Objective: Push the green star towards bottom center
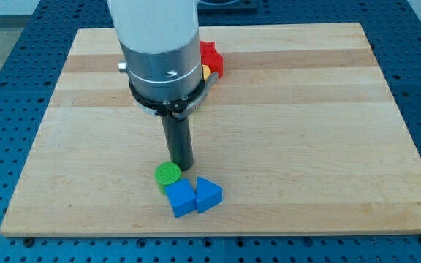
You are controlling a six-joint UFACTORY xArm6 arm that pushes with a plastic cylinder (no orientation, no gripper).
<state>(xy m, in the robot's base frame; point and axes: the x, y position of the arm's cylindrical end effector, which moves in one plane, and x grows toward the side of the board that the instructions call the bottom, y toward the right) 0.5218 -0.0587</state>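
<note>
My tip (184, 167) rests on the wooden board (305, 109) in the lower middle. A green block (167, 173), round as seen here, lies just left of and below the tip, touching or nearly touching it. I cannot make out a star shape on any green block. A blue cube (181, 198) sits right below the green block, and a blue triangular block (208, 194) lies against the cube's right side. The arm's wide grey body hides the board behind it.
A red block (211, 57) and a bit of a yellow block (205, 71) show at the view's top, partly hidden behind the arm. The board's bottom edge runs just below the blue blocks.
</note>
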